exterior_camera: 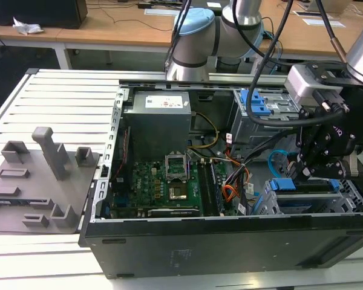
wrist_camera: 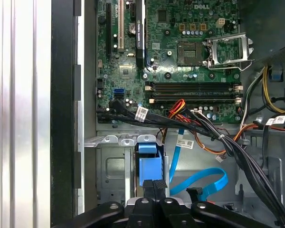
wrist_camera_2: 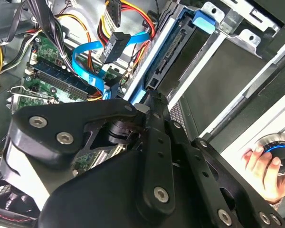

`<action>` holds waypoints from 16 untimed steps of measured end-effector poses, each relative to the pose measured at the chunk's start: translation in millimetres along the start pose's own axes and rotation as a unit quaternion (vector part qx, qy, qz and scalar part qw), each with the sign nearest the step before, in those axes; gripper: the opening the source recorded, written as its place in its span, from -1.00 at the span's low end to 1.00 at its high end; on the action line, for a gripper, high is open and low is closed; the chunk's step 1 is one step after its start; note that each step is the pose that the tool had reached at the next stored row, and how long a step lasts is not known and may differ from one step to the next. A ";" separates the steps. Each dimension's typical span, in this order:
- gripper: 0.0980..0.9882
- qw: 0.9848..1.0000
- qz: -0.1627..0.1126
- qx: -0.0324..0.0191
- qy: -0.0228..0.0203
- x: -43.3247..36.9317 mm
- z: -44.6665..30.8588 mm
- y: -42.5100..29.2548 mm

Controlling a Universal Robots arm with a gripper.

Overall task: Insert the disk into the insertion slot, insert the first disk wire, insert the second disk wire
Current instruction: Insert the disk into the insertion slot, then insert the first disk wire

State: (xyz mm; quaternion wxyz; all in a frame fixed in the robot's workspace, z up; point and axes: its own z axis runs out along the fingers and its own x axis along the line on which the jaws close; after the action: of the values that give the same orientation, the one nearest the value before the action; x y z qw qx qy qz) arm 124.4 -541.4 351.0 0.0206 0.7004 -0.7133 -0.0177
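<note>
The disk [exterior_camera: 285, 185], in its blue carrier frame, sits in the insertion slot [exterior_camera: 346, 199], the silver cage at the case's front corner on the exterior view's right. In the first wrist view the carrier's blue end [wrist_camera: 149, 170] lies between the cage walls [wrist_camera: 111, 171]. My gripper [wrist_camera: 154, 186] is shut, its tips against that blue end. In the second wrist view the gripper [wrist_camera_2: 145, 102] meets the disk's connector edge [wrist_camera_2: 180, 50]. A loose blue wire [wrist_camera: 205, 178] with a black plug [wrist_camera: 192, 193] lies beside the cage; a black plug [wrist_camera_2: 116, 45] hangs near the connectors.
A taller grey cage with a blue tab [exterior_camera: 257, 107] stands behind the slot. The motherboard [exterior_camera: 163, 181], the power supply [exterior_camera: 157, 121] and wire bundles [wrist_camera: 218, 137] crowd the case. A grey fixture plate [exterior_camera: 42, 181] lies to its left. A hand [wrist_camera_2: 263, 166] grips a round knob.
</note>
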 end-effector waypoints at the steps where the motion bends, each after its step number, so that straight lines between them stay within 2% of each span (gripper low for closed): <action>1: -0.98 1.000 0.000 0.000 0.000 0.0 0.0 0.0; 7: -0.98 1.000 0.000 0.000 0.000 0.0 0.1 0.0; 9: -0.98 1.000 0.000 0.000 0.000 -0.2 -0.5 -11.1; 11: -0.98 1.000 0.000 0.000 0.000 -0.3 -0.7 -16.1; 16: -0.98 1.000 0.000 0.000 0.000 -0.3 -4.9 -17.9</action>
State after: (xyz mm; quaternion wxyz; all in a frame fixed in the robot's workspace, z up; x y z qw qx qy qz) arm 142.6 -541.3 355.0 0.0207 0.7004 -0.7133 -0.0177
